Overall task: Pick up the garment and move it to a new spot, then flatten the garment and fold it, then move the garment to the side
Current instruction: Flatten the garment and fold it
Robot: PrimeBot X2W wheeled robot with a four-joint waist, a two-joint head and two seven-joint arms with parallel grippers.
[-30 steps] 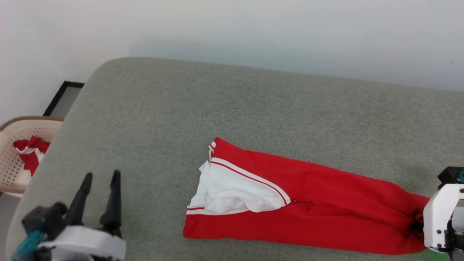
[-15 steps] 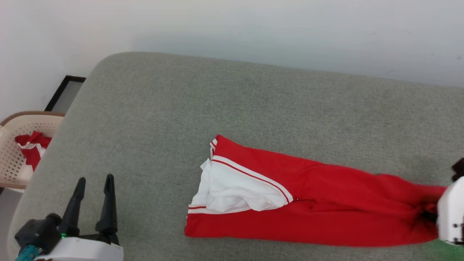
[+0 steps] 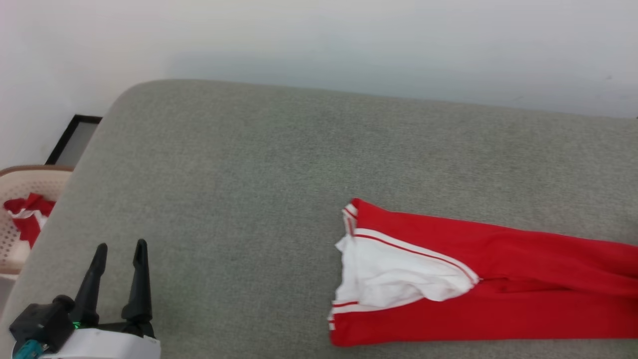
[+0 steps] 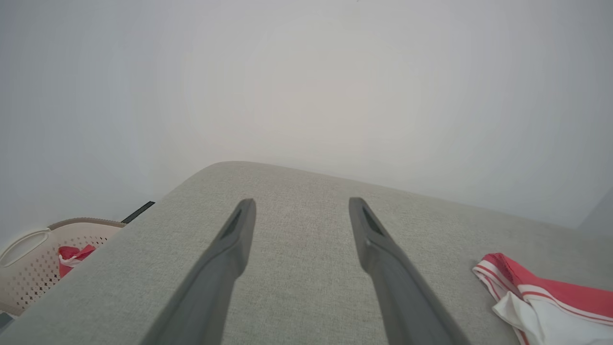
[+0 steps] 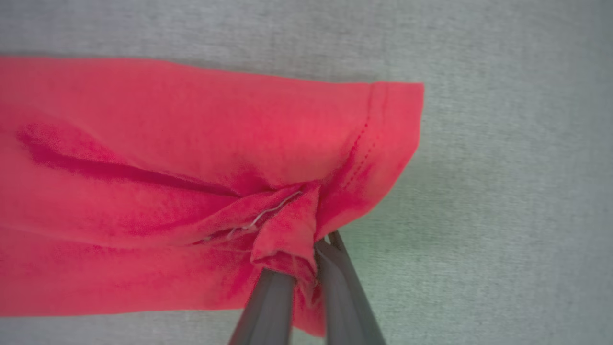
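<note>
Lying folded lengthwise along the front right edge of the bench [image 3: 249,174], the garment [image 3: 498,289] is pinched at its red hem by the right gripper [image 5: 309,261], while the left gripper [image 3: 121,245] is held wide open over the front left corner.

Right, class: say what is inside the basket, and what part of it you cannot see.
Inside the basket lies a small crumpled red-and-white cloth. The grey cushion hides part of the basket, so anything else in there cannot be seen.
</note>
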